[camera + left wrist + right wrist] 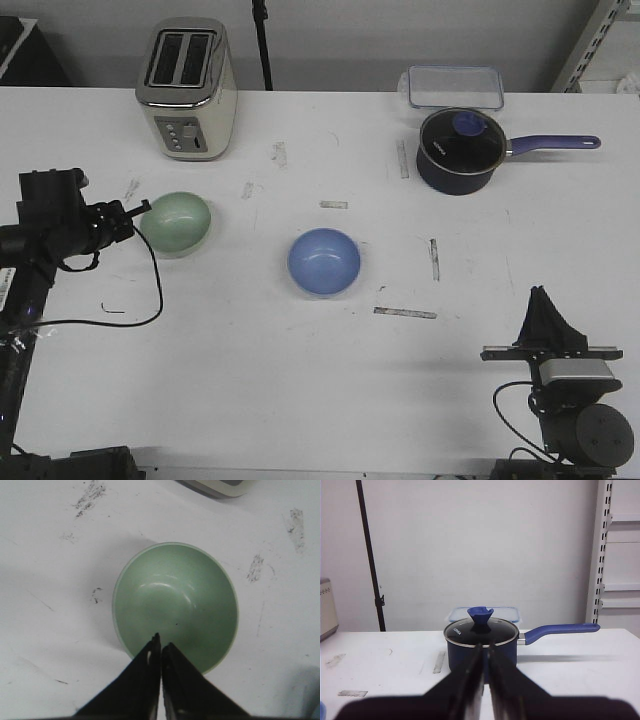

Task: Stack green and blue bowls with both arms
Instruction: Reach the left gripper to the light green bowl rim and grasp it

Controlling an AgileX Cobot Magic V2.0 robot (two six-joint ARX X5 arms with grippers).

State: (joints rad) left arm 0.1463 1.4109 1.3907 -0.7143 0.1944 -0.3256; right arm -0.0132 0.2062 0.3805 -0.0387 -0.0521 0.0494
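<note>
The green bowl (pixel 177 222) sits upright on the white tabletop (pixel 300 380) in front of the toaster (pixel 187 88), its mouth facing straight up. The left pincer (pixel 138 211) has its fingers pressed together above the bowl's near rim; from the wrist camera the tips overlap the rim (pixel 160 645), but they are closed on nothing and not gripping the bowl. The blue bowl (pixel 324 262) rests upright and open near the middle of the tabletop, well apart from the green one and untouched.

By my reading, the step in hand is the pickup of the green bowl. The next move calls for opening the left pincer, gripping the bowl, lifting it level, carrying it over the blue bowl and lowering it concentrically so the equal-sized shells nest.

Both bowls are smooth, round and slightly glossy, likely slippery under a thin rim pinch. The tabletop is matte, scuffed with dark marks and bits of tape.

The right pincer (pixel 545 300) is parked at the near right, fingers together on nothing, pointing toward the dark blue lidded saucepan (pixel 481 645).
</note>
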